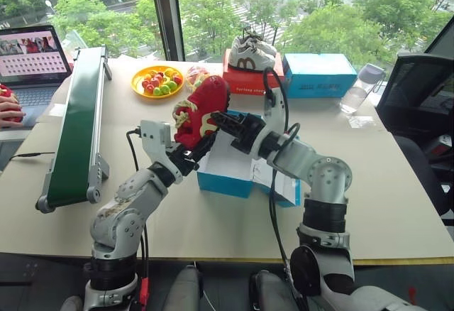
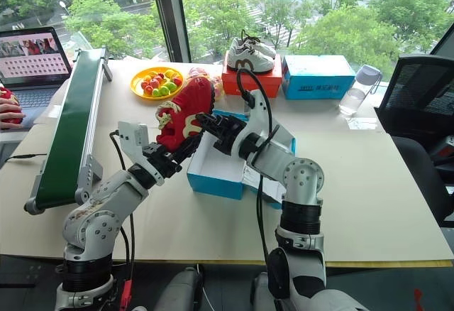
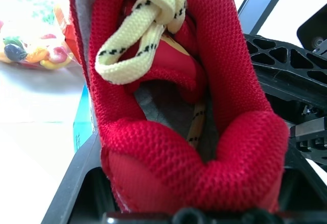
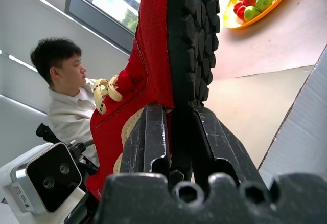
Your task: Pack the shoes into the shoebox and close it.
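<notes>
L gripper (image 1: 190,156) lets go of red shoe (image 1: 201,110) at heel, held over open blue shoebox (image 1: 225,176) | L wrist: laces, mesh lining | R gripper (image 1: 216,120) pinches sole | R wrist: tread, person (image 4: 69,98) beyond

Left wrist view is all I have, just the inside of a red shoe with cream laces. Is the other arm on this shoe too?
Observer: Yes. The right gripper has its jaws closed on the sole of the red shoe, opposite the left gripper at the heel.
Operator: Is the shoebox open?
Observer: Yes. The shoebox sits on the table just below the raised shoe, with its white inside showing.
Operator: Anyone close by?
Observer: A person's hand is at a laptop on the far left, away from both arms.
</notes>
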Action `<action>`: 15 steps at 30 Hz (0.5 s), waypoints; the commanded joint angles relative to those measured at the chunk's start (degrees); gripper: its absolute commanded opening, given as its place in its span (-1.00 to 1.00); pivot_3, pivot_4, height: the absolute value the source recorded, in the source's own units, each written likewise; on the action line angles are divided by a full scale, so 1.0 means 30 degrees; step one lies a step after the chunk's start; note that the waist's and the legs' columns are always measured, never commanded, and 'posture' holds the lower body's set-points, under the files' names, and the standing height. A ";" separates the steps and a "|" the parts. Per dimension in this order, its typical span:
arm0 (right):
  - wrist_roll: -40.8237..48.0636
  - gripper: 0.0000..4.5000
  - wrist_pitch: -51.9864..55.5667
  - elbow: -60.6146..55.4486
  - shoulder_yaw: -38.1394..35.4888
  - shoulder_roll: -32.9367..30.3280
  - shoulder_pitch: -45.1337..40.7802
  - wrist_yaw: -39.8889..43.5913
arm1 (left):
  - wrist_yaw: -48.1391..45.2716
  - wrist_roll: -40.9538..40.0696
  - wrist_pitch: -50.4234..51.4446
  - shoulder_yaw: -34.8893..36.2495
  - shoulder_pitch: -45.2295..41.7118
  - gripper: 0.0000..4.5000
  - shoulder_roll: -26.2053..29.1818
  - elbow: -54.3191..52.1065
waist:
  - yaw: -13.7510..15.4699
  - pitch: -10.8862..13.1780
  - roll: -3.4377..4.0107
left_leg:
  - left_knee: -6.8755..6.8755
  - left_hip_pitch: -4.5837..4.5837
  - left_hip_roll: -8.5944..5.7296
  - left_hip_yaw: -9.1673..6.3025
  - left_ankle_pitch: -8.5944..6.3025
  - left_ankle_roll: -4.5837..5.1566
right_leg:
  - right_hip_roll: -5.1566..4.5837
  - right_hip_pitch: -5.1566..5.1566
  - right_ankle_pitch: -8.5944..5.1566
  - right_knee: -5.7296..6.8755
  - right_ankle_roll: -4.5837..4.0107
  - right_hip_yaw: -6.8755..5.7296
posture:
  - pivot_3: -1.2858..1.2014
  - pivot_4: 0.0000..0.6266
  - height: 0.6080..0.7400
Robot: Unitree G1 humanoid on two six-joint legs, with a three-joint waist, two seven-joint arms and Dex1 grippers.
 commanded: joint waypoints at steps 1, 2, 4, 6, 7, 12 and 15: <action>0.0643 -0.90 -0.0959 -0.0325 0.0085 0.0879 -0.0133 0.0017 | -0.0743 0.0497 -0.0420 -0.1505 -0.0065 0.62 0.0239 -0.1370 | 0.0003 0.0000 0.0000 | 0.0000 0.0000 0.0000 0.0000 0.0000 0.0000 | 0.0000 0.0000 0.0000 0.0000 0.0000 0.0000 | 0.03 -0.52 1.00; 0.0574 -0.90 -0.1220 -0.0280 -0.0020 0.0901 -0.0190 -0.0088 | -0.0674 0.0783 -0.0390 -0.1697 -0.0057 0.85 0.0369 -0.1356 | 0.0003 0.0000 0.0000 | 0.0000 -0.0001 0.0000 0.0000 0.0000 0.0000 | 0.0000 0.0000 0.0000 0.0000 0.0001 0.0000 | 0.03 -0.52 1.00; 0.0313 -0.90 -0.2012 -0.0083 -0.0371 0.0902 -0.0401 -0.0430 | -0.0751 0.0542 -0.0251 -0.1650 0.0024 0.96 0.0348 -0.1396 | -0.0003 0.0000 0.0000 | 0.0000 0.0000 0.0000 0.0000 0.0000 0.0000 | 0.0000 -0.0002 0.0000 0.0000 0.0001 0.0003 | 0.03 -0.52 1.00; -0.0486 -0.90 -0.3124 0.0318 -0.0737 0.0537 -0.0764 -0.0896 | -0.1030 0.0718 -0.0188 -0.1594 0.0357 0.96 0.0872 -0.1532 | -0.0005 0.0000 0.0000 | -0.0001 -0.0001 0.0004 0.0001 0.0000 0.0000 | 0.0002 -0.0008 0.0000 0.0000 0.0000 0.0005 | 0.03 -0.52 1.00; -0.0807 -0.90 -0.3475 0.0584 -0.0899 0.0229 -0.0957 -0.1112 | -0.1233 0.0925 -0.0233 -0.1492 0.0570 0.96 0.1302 -0.1547 | -0.0006 0.0000 0.0001 | -0.0001 -0.0002 0.0006 0.0002 0.0000 0.0000 | 0.0005 -0.0010 0.0000 0.0000 0.0000 0.0006 | 0.03 -0.52 1.00; -0.1491 -0.90 -0.3705 0.1593 -0.1096 -0.1051 -0.1482 -0.1667 | -0.2224 0.1501 -0.0737 -0.0768 0.1437 0.96 0.3076 -0.1265 | 0.0017 0.0017 0.0032 | -0.0005 -0.0011 0.0014 0.0021 0.0000 0.0000 | 0.0019 -0.0041 0.0000 0.0000 -0.0001 0.0035 | 0.03 -0.52 1.00; -0.2707 -0.90 -0.2364 0.2384 -0.0442 -0.2592 -0.1492 -0.1955 | -0.2945 0.1753 -0.0946 -0.0051 0.2132 0.96 0.4345 -0.1113 | -0.0014 0.0018 0.0035 | -0.0010 -0.0011 0.0025 0.0024 0.0000 -0.0001 | 0.0028 -0.0041 0.0004 -0.0002 -0.0010 0.0039 | 0.03 -0.52 1.00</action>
